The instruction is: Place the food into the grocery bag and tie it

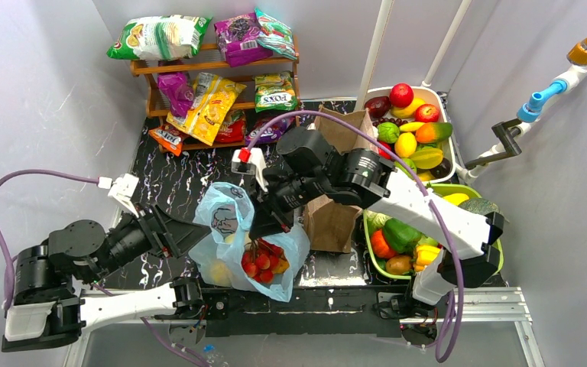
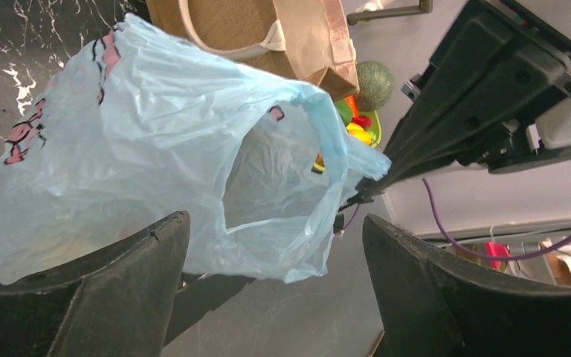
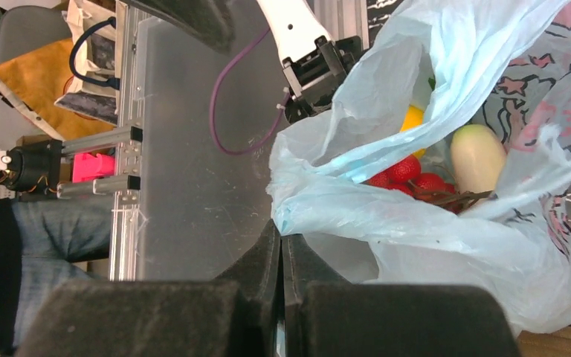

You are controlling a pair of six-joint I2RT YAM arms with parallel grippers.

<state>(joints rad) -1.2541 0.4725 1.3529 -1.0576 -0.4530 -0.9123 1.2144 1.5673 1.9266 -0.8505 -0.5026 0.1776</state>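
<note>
The light-blue grocery bag (image 1: pixel 233 229) stands open on the black table between my arms. Inside it lies food: red strawberry-like pieces (image 1: pixel 261 261) and a yellow piece (image 1: pixel 219 271). In the right wrist view the bag (image 3: pixel 446 238) holds red pieces (image 3: pixel 405 175), a yellow piece (image 3: pixel 413 117) and a pale round piece (image 3: pixel 477 156). My right gripper (image 1: pixel 264 228) is shut on the bag's rim (image 3: pixel 281 232) and holds it up. My left gripper (image 1: pixel 195 237) is open and empty just left of the bag (image 2: pixel 156 141), its fingers (image 2: pixel 119 282) spread beside the bag's mouth.
A brown paper bag (image 1: pixel 335 214) stands right behind the blue bag and shows in the left wrist view (image 2: pixel 268 30). A white tub (image 1: pixel 445 103) and a green basket (image 1: pixel 373 264) of fruit sit at the right. A wooden snack shelf (image 1: pixel 214 73) is at the back.
</note>
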